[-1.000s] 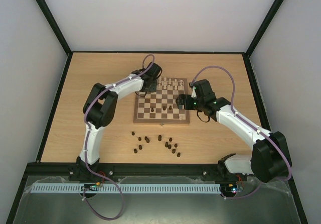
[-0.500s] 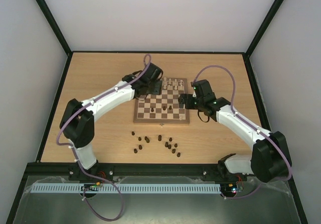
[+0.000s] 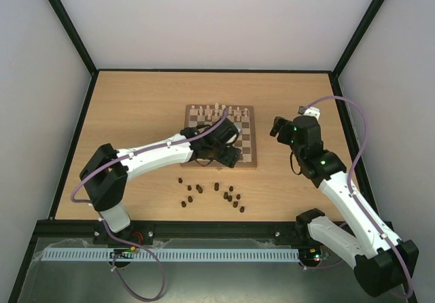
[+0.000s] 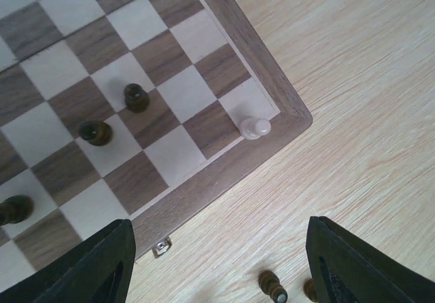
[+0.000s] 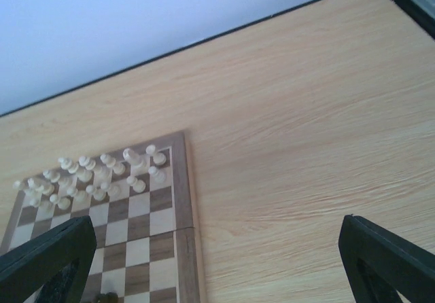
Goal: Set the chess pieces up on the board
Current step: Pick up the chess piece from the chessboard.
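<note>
The board point(image 3: 249, 140) lies mid-table, with pale chess pieces point(image 3: 217, 112) in its two far rows. Loose dark pieces point(image 3: 228, 197) are scattered on the table in front of it. My left gripper point(image 3: 230, 156) hovers over the board's near right corner, open and empty. In the left wrist view its fingers point(image 4: 88, 269) frame bare table, with a pale piece point(image 4: 255, 127) on the corner square, dark pieces point(image 4: 136, 97) on the squares beyond, and two dark pieces point(image 4: 272, 287) on the table. My right gripper point(image 3: 284, 130) hangs open and empty, right of the board point(image 5: 180, 248).
The pale wooden tabletop point(image 3: 136, 113) ends in black frame rails on all sides. White walls rise behind and beside it. The left arm's white links point(image 3: 156, 157) stretch across the table to the left of the board. A small metal clasp point(image 4: 160, 247) sits on the board's side.
The left arm swung from the board's far left edge to its near right corner and its jaws opened. The right arm pulled back off the board to the right.
</note>
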Tool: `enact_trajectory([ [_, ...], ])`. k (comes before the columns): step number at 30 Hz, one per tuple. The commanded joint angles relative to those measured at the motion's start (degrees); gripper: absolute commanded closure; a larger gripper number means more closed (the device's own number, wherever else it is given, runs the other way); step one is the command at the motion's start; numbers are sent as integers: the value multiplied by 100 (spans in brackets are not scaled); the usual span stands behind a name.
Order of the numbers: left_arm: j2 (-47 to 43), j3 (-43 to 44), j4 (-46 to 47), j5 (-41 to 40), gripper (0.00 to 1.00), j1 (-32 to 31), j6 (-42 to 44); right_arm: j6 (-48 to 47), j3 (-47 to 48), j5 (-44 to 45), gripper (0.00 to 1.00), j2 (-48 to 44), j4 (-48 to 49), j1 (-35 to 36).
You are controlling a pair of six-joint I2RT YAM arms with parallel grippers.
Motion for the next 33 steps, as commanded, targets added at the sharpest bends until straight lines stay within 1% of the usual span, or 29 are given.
enact_trajectory([
  [1, 424, 175, 134, 133, 28, -204, 80, 154, -133, 479, 2, -229, -139, -47],
  [7, 1100, 700, 100, 52, 30, -277, 156, 133, -127, 366, 1, -123, -115, -52],
  [12, 1610, 1316, -137, -13, 41, -278, 260, 120, -133, 305, 1, -89, -96, -59],
  [17, 1930, 1648, -295, -86, 48, -278, 317, 111, -133, 299, 1, -104, -95, -66],
  [24, 2080, 1697, -336, -34, 60, -278, 326, 108, -144, 232, 1, -48, -69, -66],
  [29, 2107, 1632, -331, -8, 62, -278, 308, 94, -141, 160, 0, -11, -60, -68],
  [33, 2164, 1622, -320, 31, 67, -278, 299, 89, -142, 130, 0, -3, -51, -72],
])
